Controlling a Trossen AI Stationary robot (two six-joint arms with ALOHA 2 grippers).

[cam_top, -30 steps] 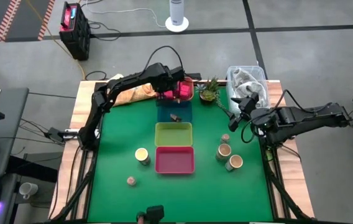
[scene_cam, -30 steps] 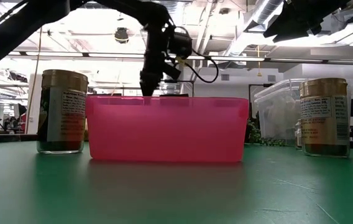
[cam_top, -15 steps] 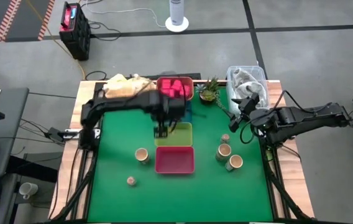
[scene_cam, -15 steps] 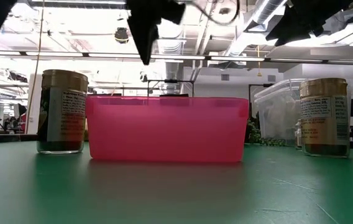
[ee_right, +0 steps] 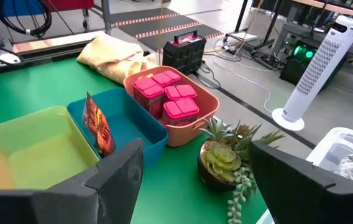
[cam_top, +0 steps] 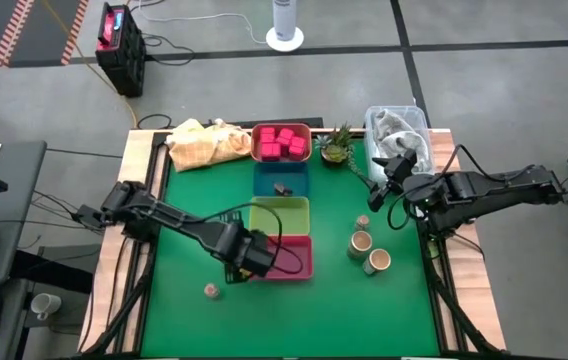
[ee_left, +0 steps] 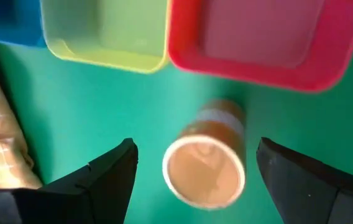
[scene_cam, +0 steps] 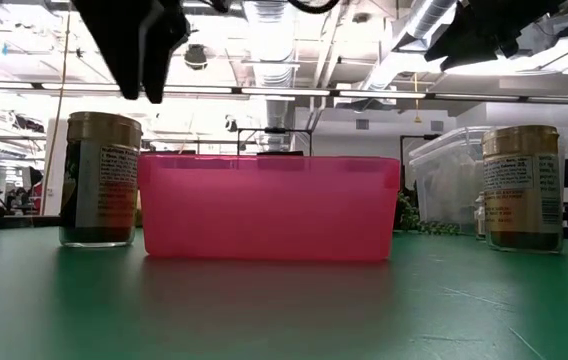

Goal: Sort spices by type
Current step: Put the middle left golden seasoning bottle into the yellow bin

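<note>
Hovering over the tan spice jar, the left hand has its fingers spread wide to either side of the cream lid; it should drop straight down, centred, before closing. That jar stands upright on the green desk just beside the pink tray. The right hand, also spread, seemingly waits near the potted succulent

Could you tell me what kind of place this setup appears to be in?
Probably a robotics lab or workshop: a green table on a bare concrete floor, exposed ceiling ducts with strip lighting, and a white tower fan among trailing cables.
</note>
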